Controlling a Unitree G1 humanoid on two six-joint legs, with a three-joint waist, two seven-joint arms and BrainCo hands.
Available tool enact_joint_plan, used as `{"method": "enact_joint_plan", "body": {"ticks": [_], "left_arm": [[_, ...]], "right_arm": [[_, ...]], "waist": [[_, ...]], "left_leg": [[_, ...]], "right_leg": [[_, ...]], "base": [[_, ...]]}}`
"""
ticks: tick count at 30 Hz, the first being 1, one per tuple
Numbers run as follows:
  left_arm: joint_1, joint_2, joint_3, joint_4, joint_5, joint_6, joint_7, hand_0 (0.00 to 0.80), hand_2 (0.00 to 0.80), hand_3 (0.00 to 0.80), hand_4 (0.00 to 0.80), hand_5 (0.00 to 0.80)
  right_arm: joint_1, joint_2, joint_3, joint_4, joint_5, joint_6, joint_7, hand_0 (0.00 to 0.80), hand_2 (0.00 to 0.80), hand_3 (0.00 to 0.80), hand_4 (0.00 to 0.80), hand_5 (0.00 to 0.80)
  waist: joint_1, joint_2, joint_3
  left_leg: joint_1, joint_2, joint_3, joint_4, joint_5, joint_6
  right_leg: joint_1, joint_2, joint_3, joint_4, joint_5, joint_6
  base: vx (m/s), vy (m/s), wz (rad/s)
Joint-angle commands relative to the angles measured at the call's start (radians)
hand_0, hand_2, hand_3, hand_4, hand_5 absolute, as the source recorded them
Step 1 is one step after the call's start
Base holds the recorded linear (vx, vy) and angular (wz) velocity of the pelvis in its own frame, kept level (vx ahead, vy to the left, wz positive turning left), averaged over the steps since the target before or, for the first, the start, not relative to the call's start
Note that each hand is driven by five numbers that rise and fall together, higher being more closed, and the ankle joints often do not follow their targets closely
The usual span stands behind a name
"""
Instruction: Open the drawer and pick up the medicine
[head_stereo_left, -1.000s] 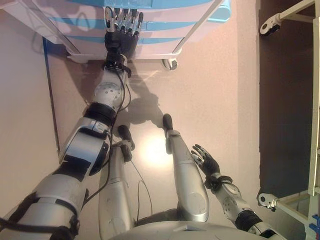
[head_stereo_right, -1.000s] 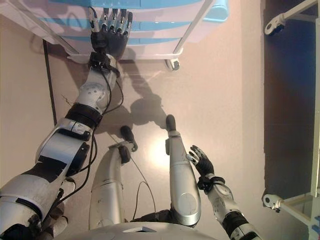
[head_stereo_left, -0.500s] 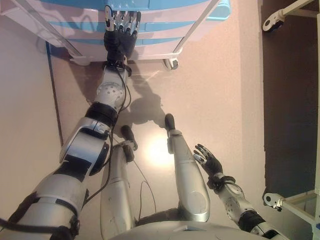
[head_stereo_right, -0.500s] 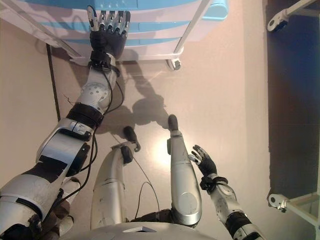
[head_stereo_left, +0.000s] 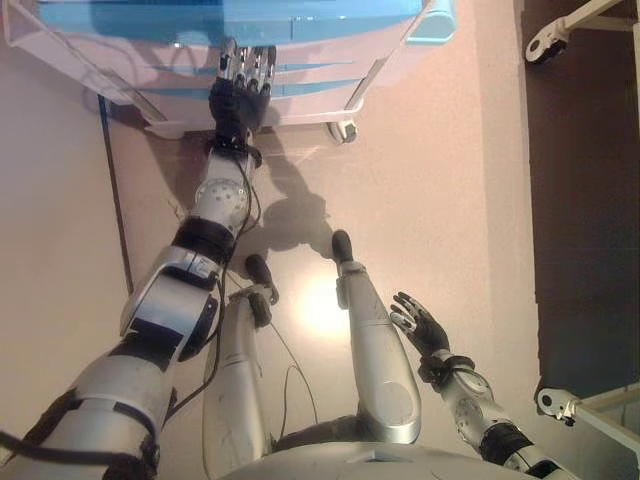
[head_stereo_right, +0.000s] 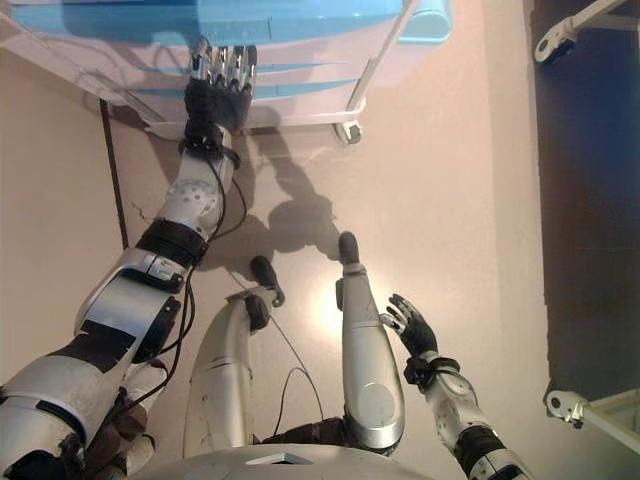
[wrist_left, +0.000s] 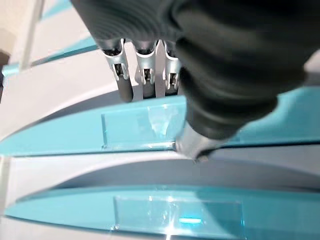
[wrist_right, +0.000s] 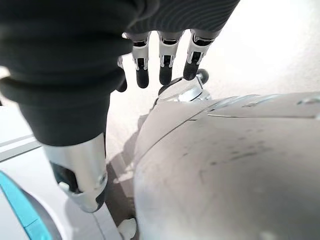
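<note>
Ahead of you a white wheeled plastic drawer cabinet with turquoise curved drawer fronts (head_stereo_left: 300, 45) stands on the pale floor (head_stereo_left: 430, 180), a white metal frame with a castor (head_stereo_left: 545, 35) well apart to its right. Your left hand (head_stereo_left: 238, 92) reaches out with its fingers (wrist_left: 145, 75) hooked over a turquoise drawer handle (wrist_left: 150, 125); the drawer looks slightly open and no medicine shows. Your right hand (head_stereo_left: 420, 322) hangs low beside you, fingers loosely spread.

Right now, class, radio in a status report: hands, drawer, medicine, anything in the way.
Left hand on the drawer front, fingertips hidden. Right hand open, idle. Medicine unseen. No obstruction.
</note>
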Motion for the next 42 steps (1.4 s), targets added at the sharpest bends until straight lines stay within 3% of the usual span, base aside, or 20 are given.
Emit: {"method": "enact_joint_plan", "body": {"ticks": [1,20,33,42], "left_arm": [[-0.182,-0.003,0.025,-0.210,0.093,-0.002,-0.256,0.800,0.800,0.800,0.800,0.800],[0.011,-0.018,0.088,-0.129,0.073,0.146,-0.525,0.800,0.800,0.800,0.800,0.800],[0.233,-0.064,0.111,-0.099,0.100,0.212,-0.700,0.800,0.800,0.800,0.800,0.800],[0.364,-0.085,0.109,-0.077,0.142,0.265,-0.895,0.800,0.800,0.800,0.800,0.800]], "right_arm": [[0.077,-0.038,-0.022,-0.039,0.023,-0.027,0.009,0.000,0.000,0.000,0.000,0.000],[0.106,-0.003,-0.037,-0.048,-0.017,-0.025,-0.002,0.000,0.000,0.000,0.000,0.000],[0.137,0.016,-0.058,-0.096,-0.041,-0.008,-0.016,0.000,0.000,0.000,0.000,0.000],[0.158,0.026,-0.066,-0.115,-0.043,-0.003,-0.003,0.000,0.000,0.000,0.000,0.000]], "waist": [[0.016,0.051,-0.040],[0.042,0.042,-0.040],[0.078,0.031,-0.041],[0.100,0.008,-0.041]], "left_leg": [[0.118,-0.024,-0.052,-0.125,-0.045,-0.031],[0.169,-0.015,-0.066,-0.140,-0.032,-0.029],[0.190,-0.007,-0.078,-0.161,-0.011,-0.030],[0.198,0.007,-0.083,-0.172,-0.002,-0.029]], "right_leg": [[0.000,0.039,-0.055,0.048,0.083,-0.060],[0.062,0.040,-0.080,0.053,0.062,-0.064],[0.096,0.046,-0.114,0.056,0.042,-0.064],[0.112,0.062,-0.133,0.063,0.035,-0.059]], "base": [[0.000,0.000,0.00],[-0.001,-0.014,0.01],[-0.006,-0.016,0.03],[-0.017,-0.038,0.03]]}}
